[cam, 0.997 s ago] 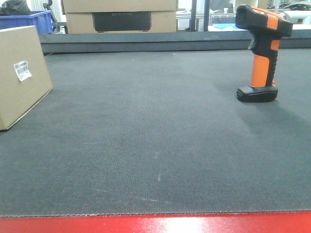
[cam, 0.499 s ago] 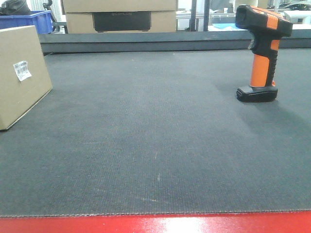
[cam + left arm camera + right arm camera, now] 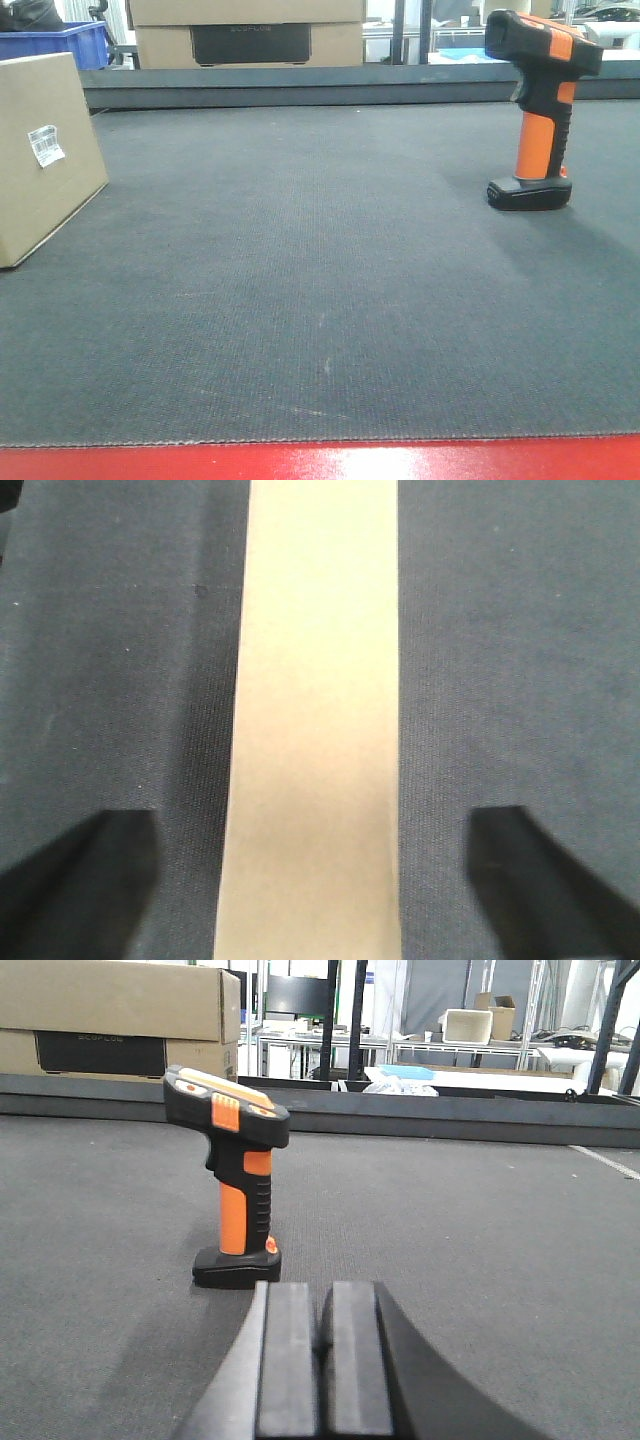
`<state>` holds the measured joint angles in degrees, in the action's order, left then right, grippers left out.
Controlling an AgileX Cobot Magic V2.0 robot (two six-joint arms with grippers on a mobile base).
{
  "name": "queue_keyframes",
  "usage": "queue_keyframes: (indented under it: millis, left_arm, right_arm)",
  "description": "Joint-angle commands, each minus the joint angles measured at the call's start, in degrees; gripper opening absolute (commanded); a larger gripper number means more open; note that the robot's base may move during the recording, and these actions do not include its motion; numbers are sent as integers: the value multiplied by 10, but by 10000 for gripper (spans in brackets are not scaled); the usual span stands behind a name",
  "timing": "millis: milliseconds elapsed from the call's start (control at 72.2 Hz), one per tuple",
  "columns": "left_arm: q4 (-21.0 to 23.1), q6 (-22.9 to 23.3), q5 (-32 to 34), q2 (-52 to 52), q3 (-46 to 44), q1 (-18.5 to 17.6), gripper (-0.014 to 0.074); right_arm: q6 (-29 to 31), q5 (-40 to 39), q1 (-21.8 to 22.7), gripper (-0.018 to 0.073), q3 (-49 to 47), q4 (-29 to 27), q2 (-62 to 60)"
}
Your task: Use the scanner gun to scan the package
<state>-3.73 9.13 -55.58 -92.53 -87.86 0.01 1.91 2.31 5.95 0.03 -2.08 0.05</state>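
The scanner (image 3: 540,110) stands upright on its flat base on the dark mat (image 3: 320,300), untouched. The package (image 3: 45,160) sits well apart from it, out toward the side its nose points to, with the small white label (image 3: 45,145) on the face turned partly toward the scanner.

The left gripper (image 3: 318,880) hangs above the package (image 3: 318,680), pincer open, one dark finger (image 3: 90,880) on either side of the narrow tan top and touching nothing. The right gripper (image 3: 322,1360) sits low over the mat near the scanner (image 3: 235,1190), its pads pressed together on nothing.

I'd say both grasps are yet to come. The right pincer has to open before it goes in. It should take the orange handle above the base, squarely, so the scanner doesn't tip. The left one looks well centred. It should come straight down, pinch the broad faces, and leave the label uncovered and facing the scanner's nose.
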Motion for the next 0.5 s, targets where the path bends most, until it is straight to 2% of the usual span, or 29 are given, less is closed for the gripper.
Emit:
queue_keyframes:
  millis: [0,388,485]
  left_arm:
    - [0,5,9,-15,-5,-4,608]
    - [0,5,-23,-79,-5,-4,596]
    - [0,5,-35,-85,-5,-4,535]
  right_arm:
    - [0,-11,1,-167,0,3,0]
    - [0,-11,1,-167,0,3,0]
    - [0,-11,1,-167,0,3,0]
